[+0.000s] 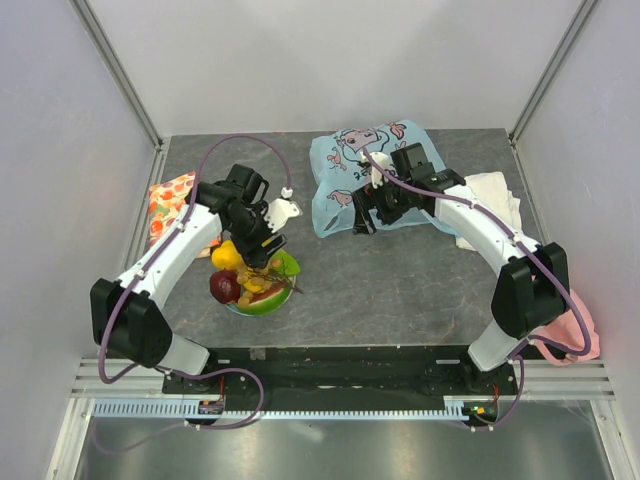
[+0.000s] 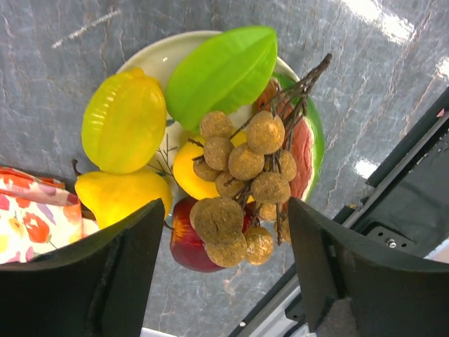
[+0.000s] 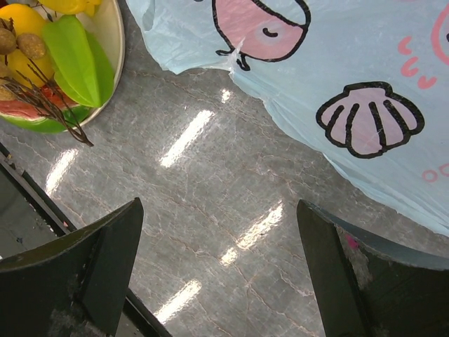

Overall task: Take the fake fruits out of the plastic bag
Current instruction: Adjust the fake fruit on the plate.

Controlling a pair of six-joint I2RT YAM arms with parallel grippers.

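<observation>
The fake fruits lie piled on a round plate [image 2: 156,56]: a green banana-like piece [image 2: 221,74], a ribbed yellow fruit [image 2: 125,121], a yellow pear [image 2: 119,196], a dark red apple [image 2: 186,246], a watermelon slice [image 2: 303,151] and a tan grape bunch [image 2: 242,179] on top. My left gripper [image 2: 226,274] hovers open over the pile's far side, the lower grapes between its fingers without touching. The light-blue plastic bag [image 1: 350,185] lies at the back. My right gripper [image 3: 221,274] stands open over bare table beside the bag [image 3: 337,77], holding nothing.
An orange-red patterned cloth [image 1: 168,200] lies left of the plate. A white towel [image 1: 495,195] sits right of the bag, under the right arm. A pink cloth [image 1: 585,340] hangs at the table's right front edge. The black base rail [image 1: 340,360] runs along the front.
</observation>
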